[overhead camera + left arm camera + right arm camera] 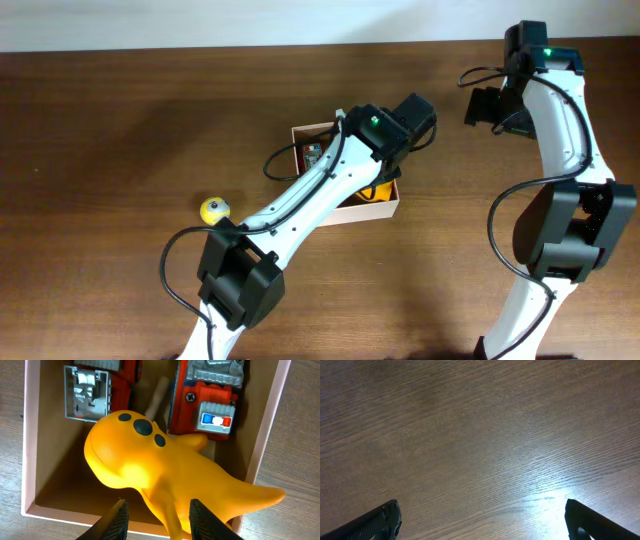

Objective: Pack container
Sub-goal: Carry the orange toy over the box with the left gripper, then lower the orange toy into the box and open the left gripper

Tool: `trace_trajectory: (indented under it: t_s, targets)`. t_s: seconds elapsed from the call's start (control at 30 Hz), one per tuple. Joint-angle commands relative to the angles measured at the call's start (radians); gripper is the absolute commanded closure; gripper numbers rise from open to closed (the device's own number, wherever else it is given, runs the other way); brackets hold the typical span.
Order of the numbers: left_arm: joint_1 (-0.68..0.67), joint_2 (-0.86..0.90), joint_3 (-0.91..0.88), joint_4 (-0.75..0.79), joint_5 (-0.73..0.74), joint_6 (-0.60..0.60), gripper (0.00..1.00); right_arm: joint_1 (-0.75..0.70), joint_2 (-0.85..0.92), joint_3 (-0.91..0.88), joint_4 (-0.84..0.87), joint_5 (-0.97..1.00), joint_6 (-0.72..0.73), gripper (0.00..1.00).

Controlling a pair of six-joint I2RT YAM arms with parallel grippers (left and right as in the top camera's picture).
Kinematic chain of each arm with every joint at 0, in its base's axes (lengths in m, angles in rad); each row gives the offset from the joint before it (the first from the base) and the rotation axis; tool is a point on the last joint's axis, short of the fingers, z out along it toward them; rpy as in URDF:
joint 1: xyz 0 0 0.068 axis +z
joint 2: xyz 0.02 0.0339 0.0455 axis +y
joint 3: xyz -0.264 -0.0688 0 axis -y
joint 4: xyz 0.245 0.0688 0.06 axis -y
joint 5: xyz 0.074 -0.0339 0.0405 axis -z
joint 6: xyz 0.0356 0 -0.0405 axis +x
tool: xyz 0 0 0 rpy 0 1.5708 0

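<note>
Table (100, 120); ball (213, 209) seen overhead only; orange toy (150, 470) in container (267, 435), left wrist.

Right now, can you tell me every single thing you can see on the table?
container: one, white walls, tan floor, mid-table
big toy: one, yellow with dark spots, lying in the container
red-and-grey toys: two, in the container beyond the big toy
small ball: one, yellow, on the table left of the container
table: one, brown wood
left gripper: one, black, open, fingers either side of the big toy
right gripper: one, black, open, over the table
</note>
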Motion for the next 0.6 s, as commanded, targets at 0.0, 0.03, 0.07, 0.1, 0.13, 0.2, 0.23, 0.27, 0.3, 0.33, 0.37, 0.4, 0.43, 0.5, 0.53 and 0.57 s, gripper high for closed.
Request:
trace_trajectory:
  t_s: [0.0, 0.03, 0.07, 0.1, 0.13, 0.2, 0.23, 0.27, 0.3, 0.33, 0.37, 0.4, 0.43, 0.5, 0.53, 0.57]
  targets:
    - [0.000, 0.002, 0.011, 0.003, -0.009, -0.005, 0.59, 0.000, -0.003, -0.003, 0.003, 0.006, -0.003, 0.01]
    - [0.002, 0.002, 0.011, 0.003, -0.011, -0.005, 0.59, 0.000, -0.003, -0.003, 0.003, 0.006, -0.003, 0.01]
    - [0.003, 0.002, 0.012, 0.003, -0.012, -0.005, 0.59, 0.000, -0.003, -0.003, 0.003, 0.006, -0.003, 0.01]
    - [0.006, 0.002, 0.012, 0.005, -0.013, -0.003, 0.59, 0.000, -0.003, -0.003, 0.003, 0.006, -0.003, 0.01]
    - [0.008, 0.002, 0.012, 0.012, -0.011, 0.021, 0.59, 0.000, -0.003, -0.003, 0.003, 0.006, -0.003, 0.01]
    - [0.014, 0.002, 0.012, 0.038, -0.011, 0.116, 0.59, 0.000, -0.003, -0.003, 0.003, 0.006, -0.003, 0.01]
    - [0.016, 0.002, 0.012, 0.050, -0.011, 0.173, 0.59, 0.000, -0.003, -0.003, 0.003, 0.006, -0.003, 0.01]
    - [0.016, 0.002, 0.012, 0.056, -0.011, 0.237, 0.59, 0.000, -0.003, -0.003, 0.003, 0.006, -0.003, 0.01]
    - [0.016, 0.002, 0.012, 0.054, -0.011, 0.299, 0.59, 0.000, -0.003, -0.003, 0.003, 0.006, -0.003, 0.01]
    - [0.016, 0.002, 0.012, 0.050, -0.011, 0.341, 0.59, 0.000, -0.003, -0.003, 0.003, 0.006, -0.003, 0.01]
    - [0.016, 0.002, 0.012, 0.039, -0.011, 0.380, 0.59, 0.000, -0.003, -0.003, 0.003, 0.006, -0.003, 0.01]
    - [0.016, 0.002, 0.012, 0.028, -0.011, 0.402, 0.61, 0.000, -0.003, -0.003, 0.003, 0.006, -0.003, 0.01]
    - [0.016, 0.002, 0.012, 0.014, -0.011, 0.420, 0.66, 0.000, -0.003, -0.003, 0.003, 0.006, -0.003, 0.01]
    - [0.016, 0.002, 0.011, -0.015, -0.011, 0.445, 0.79, 0.000, -0.003, -0.003, 0.003, 0.006, -0.003, 0.01]
    - [0.016, 0.002, 0.011, -0.024, -0.012, 0.452, 0.85, 0.000, -0.003, -0.003, 0.003, 0.006, -0.003, 0.01]
    - [0.016, 0.002, 0.011, -0.028, -0.011, 0.466, 0.85, 0.000, -0.003, -0.003, 0.003, 0.006, -0.003, 0.01]
